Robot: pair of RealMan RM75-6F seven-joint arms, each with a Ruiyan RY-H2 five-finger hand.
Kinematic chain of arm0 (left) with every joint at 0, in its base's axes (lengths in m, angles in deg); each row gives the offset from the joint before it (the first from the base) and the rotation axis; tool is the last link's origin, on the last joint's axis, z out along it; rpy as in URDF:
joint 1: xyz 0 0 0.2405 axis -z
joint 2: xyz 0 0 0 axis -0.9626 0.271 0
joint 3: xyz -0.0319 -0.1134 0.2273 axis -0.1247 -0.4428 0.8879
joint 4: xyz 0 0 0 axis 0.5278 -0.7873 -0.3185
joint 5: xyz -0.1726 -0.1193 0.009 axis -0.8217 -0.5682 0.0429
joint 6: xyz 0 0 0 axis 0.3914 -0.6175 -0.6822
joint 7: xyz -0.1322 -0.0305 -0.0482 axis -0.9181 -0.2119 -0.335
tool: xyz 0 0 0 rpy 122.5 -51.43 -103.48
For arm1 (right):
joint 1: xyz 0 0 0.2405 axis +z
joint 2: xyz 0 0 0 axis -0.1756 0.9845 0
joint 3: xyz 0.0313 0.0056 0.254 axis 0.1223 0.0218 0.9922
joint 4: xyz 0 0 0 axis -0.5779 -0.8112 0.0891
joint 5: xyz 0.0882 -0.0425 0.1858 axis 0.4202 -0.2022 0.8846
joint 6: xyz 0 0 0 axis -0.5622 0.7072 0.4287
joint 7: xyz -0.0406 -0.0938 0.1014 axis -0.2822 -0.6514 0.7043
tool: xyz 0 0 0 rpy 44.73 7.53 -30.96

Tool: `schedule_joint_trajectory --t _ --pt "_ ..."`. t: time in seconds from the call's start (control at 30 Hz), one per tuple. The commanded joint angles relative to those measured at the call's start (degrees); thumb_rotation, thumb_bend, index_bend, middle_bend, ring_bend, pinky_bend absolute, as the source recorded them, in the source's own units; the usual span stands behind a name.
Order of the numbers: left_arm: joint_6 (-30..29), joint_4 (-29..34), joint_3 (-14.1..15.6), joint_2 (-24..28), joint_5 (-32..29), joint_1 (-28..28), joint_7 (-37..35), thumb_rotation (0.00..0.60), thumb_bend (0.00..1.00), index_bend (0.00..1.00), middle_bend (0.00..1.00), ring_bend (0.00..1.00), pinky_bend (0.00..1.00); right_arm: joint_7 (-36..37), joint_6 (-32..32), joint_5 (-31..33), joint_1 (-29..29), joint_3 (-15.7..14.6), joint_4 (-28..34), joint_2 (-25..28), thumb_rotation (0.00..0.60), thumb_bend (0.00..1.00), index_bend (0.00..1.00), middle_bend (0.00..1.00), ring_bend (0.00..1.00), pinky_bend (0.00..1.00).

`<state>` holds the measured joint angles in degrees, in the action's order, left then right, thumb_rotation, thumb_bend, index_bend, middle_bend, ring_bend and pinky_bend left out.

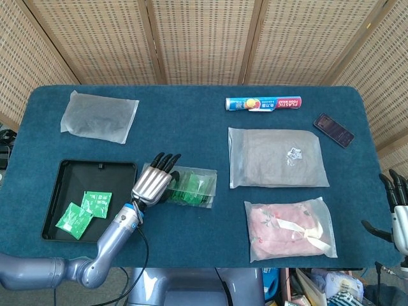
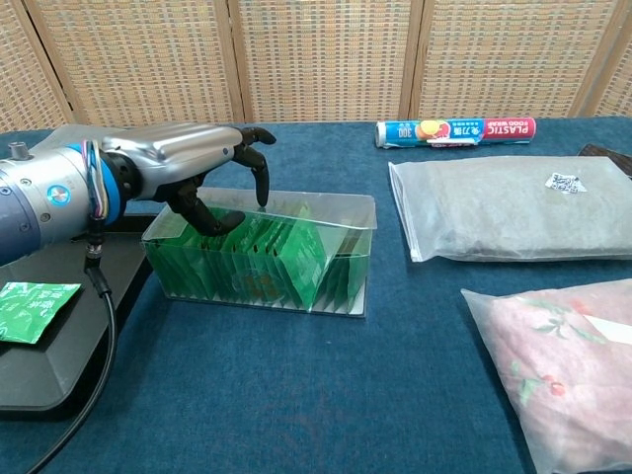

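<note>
A clear plastic box [image 1: 190,187] [image 2: 267,252] packed with upright green packets stands near the table's front, just right of a black tray [image 1: 64,185] [image 2: 59,346]. My left hand [image 1: 153,183] [image 2: 188,163] arches over the box's left end, with its thumb at the packet tops and its fingertips clear of them, spread apart. No packet is plainly pinched. Two loose green packets [image 1: 95,203] [image 1: 73,218] lie in the tray; one green packet [image 2: 35,296] shows in the chest view. My right hand [image 1: 398,213] hangs off the table's right edge, fingers apart and empty.
A plastic-wrap carton [image 1: 263,103] [image 2: 454,130] lies at the back, with a phone [image 1: 333,129] to its right. A grey bagged item [image 1: 277,157] [image 2: 504,207] and a pink bagged item [image 1: 290,228] [image 2: 563,346] fill the right side. Another bagged item [image 1: 100,116] lies back left.
</note>
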<state>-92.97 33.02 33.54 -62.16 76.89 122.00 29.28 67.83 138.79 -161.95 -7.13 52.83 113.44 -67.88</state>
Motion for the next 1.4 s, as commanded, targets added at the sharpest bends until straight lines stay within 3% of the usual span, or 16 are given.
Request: schedule_joint_trajectory --t 0.03,0.43,0.83,0.9,0.97,1.03,1.2,1.4 --pt "0.32 0.05 -0.21 0.3 -0.53 0.3 -0.29 0.6 0.63 0.41 0.0 0.0 0.0 0.06 -0.01 0.02 0.0 0.01 -0.01 -0.01 0.6 0.0 0.0 0.0 0.0 0.0" --pt "3.77 2.63 -6.19 4.67 -11.88 4.22 -2.39 0.6 0.65 0.41 0.0 0.0 0.0 -0.46 -0.54 0.46 0.22 0.03 -0.37 -0.37 0.6 0.0 0.0 0.0 0.0 0.0" --pt "6.06 1.49 -9.34 7.91 -20.61 7.57 -5.64 0.6 0.65 0.41 0.0 0.0 0.0 -0.67 -1.31 1.44 0.44 0.27 -0.64 -0.5 0.6 0.0 0.0 0.0 0.0 0.0" --pt "6.47 0.95 -9.52 8.18 -21.82 8.08 -6.04 0.6 0.65 0.35 0.0 0.0 0.0 -0.74 -1.34 1.49 0.46 0.29 -0.65 -0.51 0.6 0.0 0.0 0.0 0.0 0.0" --pt "7.02 0.0 -9.31 8.39 -23.68 8.95 -5.96 0.6 0.65 0.13 0.0 0.0 0.0 -0.78 -1.36 1.54 0.49 0.33 -0.64 -0.52 0.6 0.0 0.0 0.0 0.0 0.0" --pt "7.41 -0.95 -9.1 8.33 -25.37 9.68 -5.98 0.6 0.65 0.01 0.0 0.0 0.0 -0.75 -1.43 1.65 0.51 0.36 -0.69 -0.54 0.6 0.0 0.0 0.0 0.0 0.0" --pt "6.29 -6.61 -9.98 6.16 -24.16 10.44 -9.04 0.6 0.64 0.0 0.0 0.0 0.0 -0.55 -1.61 2.01 0.51 0.45 -0.84 -0.54 0.6 0.0 0.0 0.0 0.0 0.0" --pt "6.71 -12.49 -9.5 4.81 -20.4 9.93 -12.73 0.6 0.54 0.0 0.0 0.0 0.0 0.06 -1.77 2.36 0.57 0.68 -0.91 -0.42 0.6 0.0 0.0 0.0 0.0 0.0"
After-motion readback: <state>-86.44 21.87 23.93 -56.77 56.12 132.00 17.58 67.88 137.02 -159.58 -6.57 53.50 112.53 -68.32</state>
